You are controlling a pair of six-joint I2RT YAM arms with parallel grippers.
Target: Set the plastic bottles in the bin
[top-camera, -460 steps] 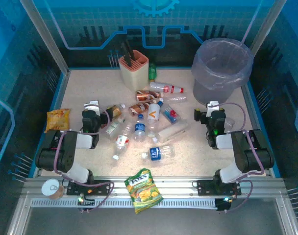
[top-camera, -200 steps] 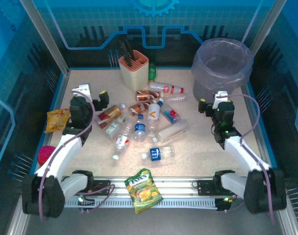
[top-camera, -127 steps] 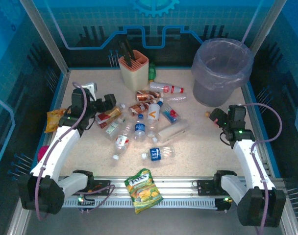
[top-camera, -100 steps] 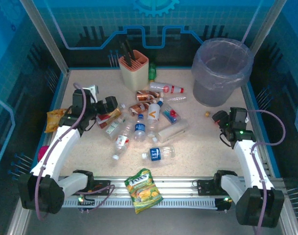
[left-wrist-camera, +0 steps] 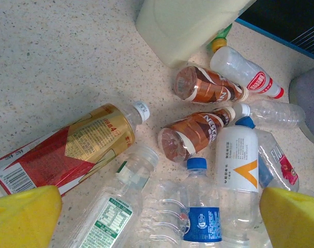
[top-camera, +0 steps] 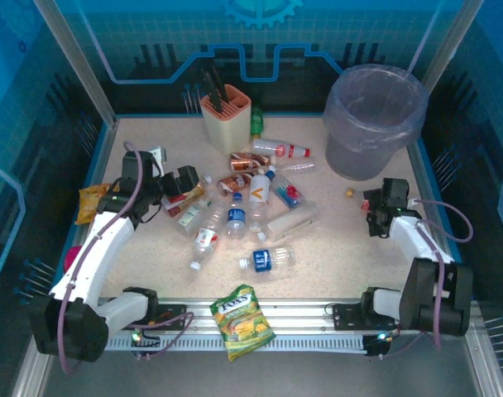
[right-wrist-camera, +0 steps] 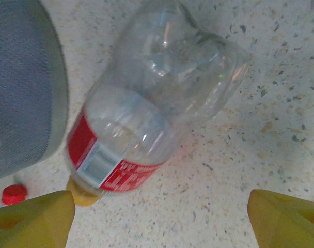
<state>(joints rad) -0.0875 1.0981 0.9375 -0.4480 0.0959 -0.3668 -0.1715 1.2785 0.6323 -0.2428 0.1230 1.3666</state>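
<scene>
The bin (top-camera: 351,157) is a big grey bucket with a thin purple bag inside. It stands at the far right corner of the counter (top-camera: 334,248).

The plastic bottles (top-camera: 251,198) lie in a heap to the left of the bin, in the middle of the counter. They lie on their sides. One blue-label bottle (top-camera: 266,259) lies a little apart from the heap, farther from the bin and closer to the arms.

The left gripper (top-camera: 184,180) hangs over the side of the heap that is farthest from the bin. Its jaws are wide apart and hold nothing. The left wrist camera looks down on a red and gold bottle (left-wrist-camera: 69,150), two brown bottles (left-wrist-camera: 203,85), a white bottle with an orange mark (left-wrist-camera: 237,160) and a clear bottle with a blue cap (left-wrist-camera: 198,206).

The right gripper (top-camera: 377,205) is down low, just in front of the bin. Its jaws are wide apart too, and hold nothing. In the right wrist camera a clear red-label bottle (right-wrist-camera: 146,119) lies on its side just ahead of the jaws, right by the grey wall of the bin. I cannot tell if it touches the wall. A small red cap (right-wrist-camera: 13,194) lies on the counter close to the bin as well.

A peach holder (top-camera: 225,116) with black tools stands at the back, well to the left of the bin. A green snack bag (top-camera: 243,321) and a yellow snack bag (top-camera: 94,203) lie far from the bin.
</scene>
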